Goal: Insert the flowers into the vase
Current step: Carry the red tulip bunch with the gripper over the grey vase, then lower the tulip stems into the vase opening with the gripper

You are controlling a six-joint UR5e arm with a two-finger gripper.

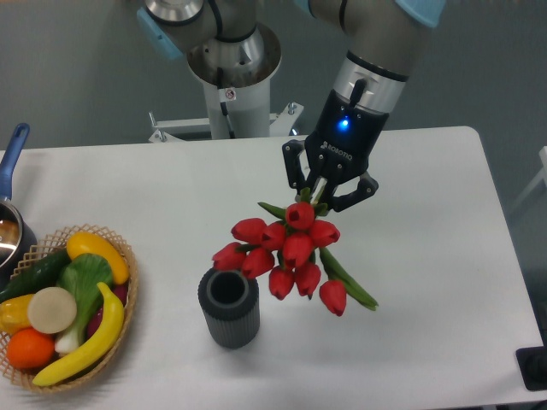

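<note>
The flowers [286, 252], a bunch of red closed tulip heads with green leaves, hang in the air with heads pointing down and toward the camera. My gripper [322, 193] is shut on their stems from above, and the stems are mostly hidden between the fingers. The vase [228, 305], a dark grey ribbed cylinder with an open round mouth, stands upright on the white table below and left of the bunch. The leftmost tulip heads sit just above the vase's mouth in the image.
A wicker basket [128, 295] of toy fruit and vegetables stands at the table's left edge. A pot with a blue handle [12, 154] is at the far left. The robot's base column [231, 73] rises behind the table. A dark object [534, 367] sits at the bottom right corner.
</note>
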